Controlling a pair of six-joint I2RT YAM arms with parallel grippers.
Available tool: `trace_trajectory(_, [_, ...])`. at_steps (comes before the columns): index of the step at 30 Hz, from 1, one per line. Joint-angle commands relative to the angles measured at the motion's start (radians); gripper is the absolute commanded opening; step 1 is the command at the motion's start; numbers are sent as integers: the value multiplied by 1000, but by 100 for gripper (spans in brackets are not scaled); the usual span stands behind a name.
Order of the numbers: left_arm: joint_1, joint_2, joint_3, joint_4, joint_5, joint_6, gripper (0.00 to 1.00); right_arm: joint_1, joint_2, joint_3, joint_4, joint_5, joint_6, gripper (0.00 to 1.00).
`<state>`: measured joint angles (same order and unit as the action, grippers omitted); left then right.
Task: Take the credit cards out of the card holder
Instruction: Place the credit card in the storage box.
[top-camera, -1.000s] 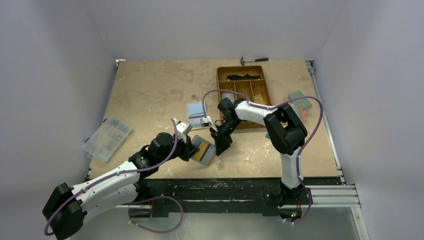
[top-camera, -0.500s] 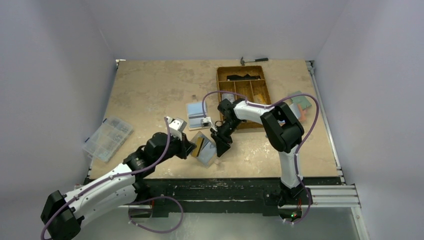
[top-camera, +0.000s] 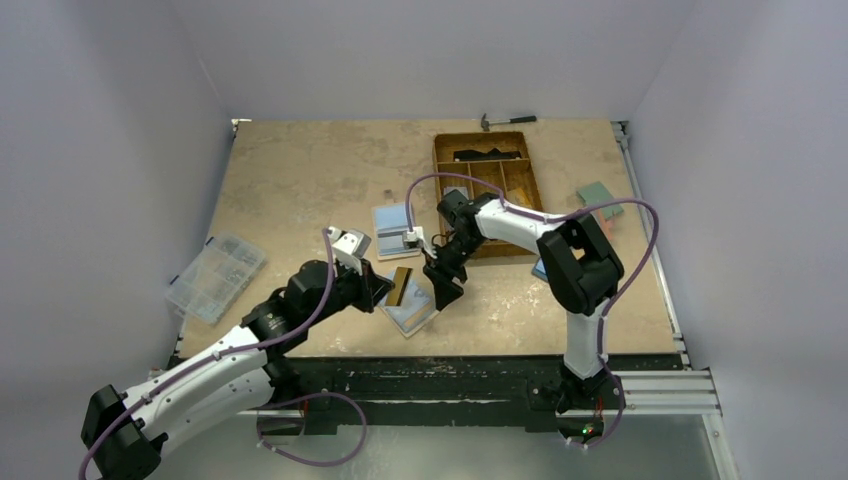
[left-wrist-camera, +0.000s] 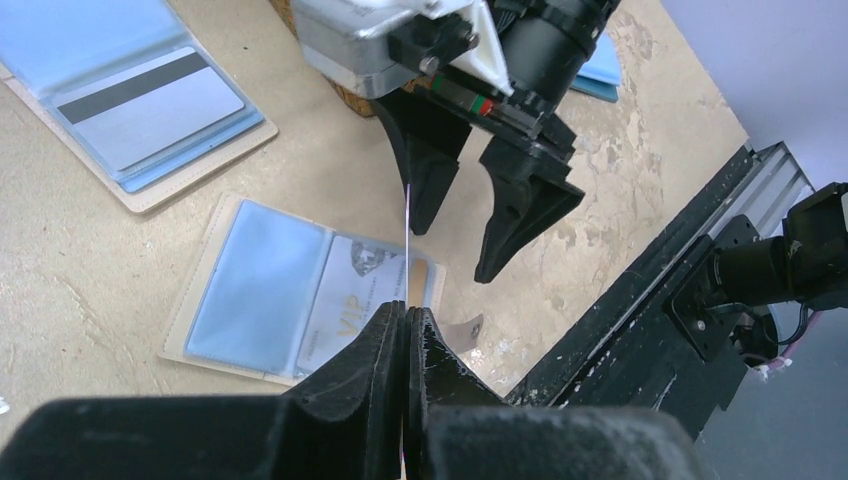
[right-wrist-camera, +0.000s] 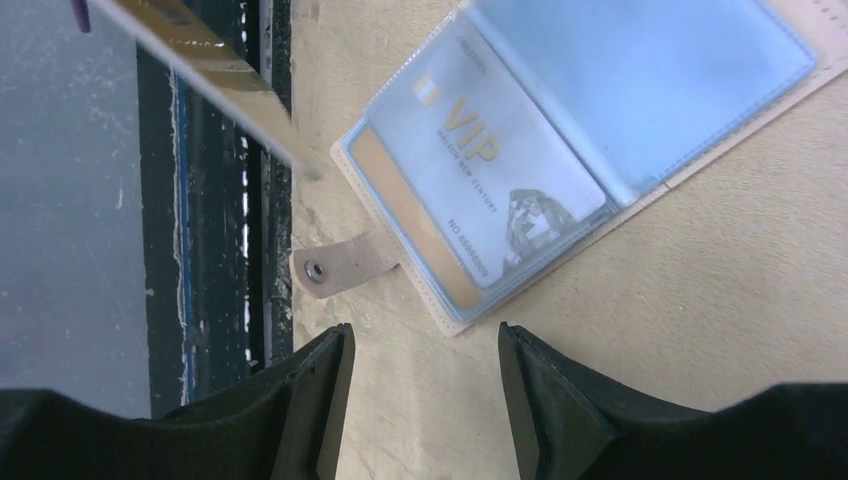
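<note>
**One card out and pinched, one left in its pocket**

Your card holder (top-camera: 410, 312) lies open and flat on the surface (top-camera: 300, 180) close to the front rail, with its clear sleeves facing up. That pose puts both pockets within reach from above. The half farther from the rail looks empty. The half nearer the rail holds a VIP card (right-wrist-camera: 490, 190), seated fully in its sleeve, so I judge the job about half done for this holder.

At about 11 o'clock from the holder, your left fingers (left-wrist-camera: 406, 315) are clenched on a loose card (left-wrist-camera: 407, 240). They hold it by its left edge, roughly flat and lifted off the surface. Carried that way, it stays clear of the open sleeves.

At about 2 o'clock, your right fingers (right-wrist-camera: 425, 400) are spread with nothing between them. They hang just off the holder's edge by its snap tab (right-wrist-camera: 335, 268). That open stance looks ready for the VIP card. The card is thin and lies flush under plastic, so you will likely need to catch an edge rather than pinch from above.

Farther out at 12 o'clock lies a second open holder (top-camera: 392, 218) with a striped card (left-wrist-camera: 150, 105) lying on it. A brown tray (top-camera: 437, 190) sits at 1 o'clock and a clear box (top-camera: 216, 277) at 9 o'clock, both well apart from the work.
</note>
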<state>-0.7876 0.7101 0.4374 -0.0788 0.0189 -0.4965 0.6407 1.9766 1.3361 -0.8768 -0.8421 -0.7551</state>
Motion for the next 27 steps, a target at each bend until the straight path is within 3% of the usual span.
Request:
trace_trajectory(1, [0, -4, 48, 6, 20, -7, 0, -5, -91, -8, 20, 37, -1, 63])
trace_trajectory(7, [0, 8, 53, 8, 60, 8, 0, -22, -178, -28, 31, 61, -30, 63])
trace_trajectory(16, [-1, 86, 70, 62, 134, 34, 0, -47, -344, -76, 38, -34, -145, 60])
trace_trajectory(27, [-2, 233, 83, 200, 265, 34, 0, -66, -343, -77, 27, -121, -192, 58])
